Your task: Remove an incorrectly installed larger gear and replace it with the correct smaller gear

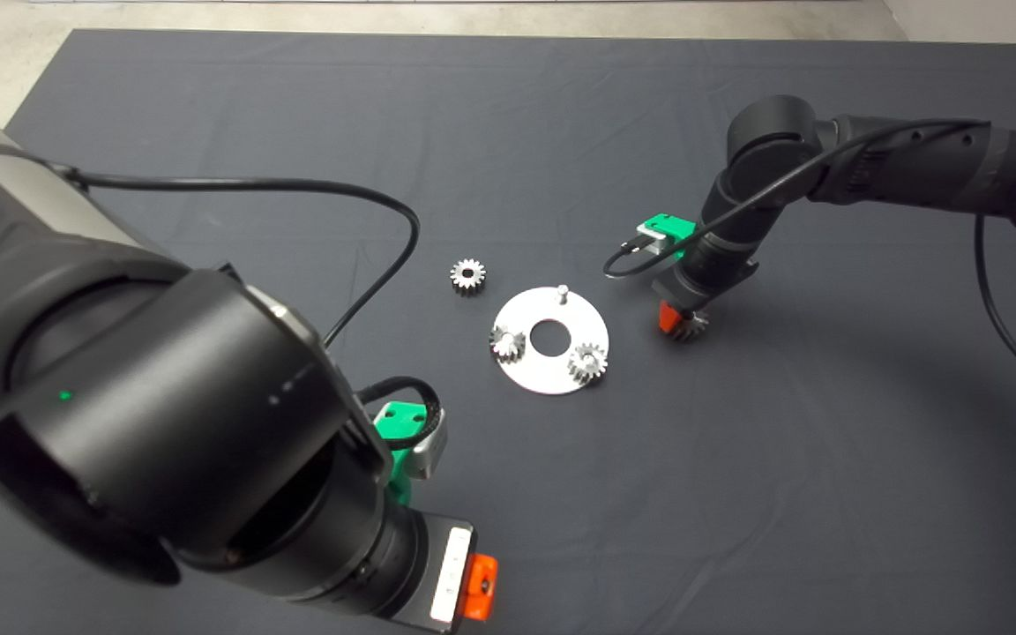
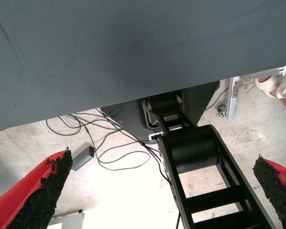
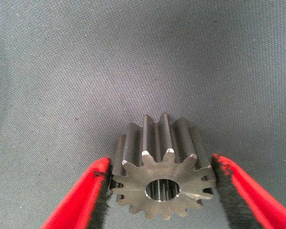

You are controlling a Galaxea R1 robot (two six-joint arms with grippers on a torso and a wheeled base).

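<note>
**A:** While we wait on the near side, our left gripper (image 1: 473,586) sits parked at the near-left edge of the mat (image 1: 781,494), and its wrist view has the red fingers (image 2: 38,191) spread wide on nothing, only floor, cables and somebody's shoe beyond the mat's edge.

**B:** Moving out to mid-mat, we've got the round silver plate (image 1: 552,375) with two small gears seated on it and one bare peg (image 1: 563,291) on its far side. That's the vacancy, we'd say.

**A:** And just right of the plate, our right gripper (image 1: 680,323) is down at the mat with the larger gear (image 3: 163,171) between its fingers. Both pads are against the teeth on opposite sides, so it's pinched rather than merely straddled, though whether it's resting on the mat we can't tell.

**B:** Solid steel, we'd judge: stiff, fairly heavy for its size, nothing fragile. But the teeth are hard and slick, so across the tooth tips, as now, looks the sensible hold.

**A:** Farther out and left of the plate, the smaller gear (image 1: 467,275) lies loose on the mat. Light and easy to nudge away, we'd guess; take it across the teeth too.
</note>
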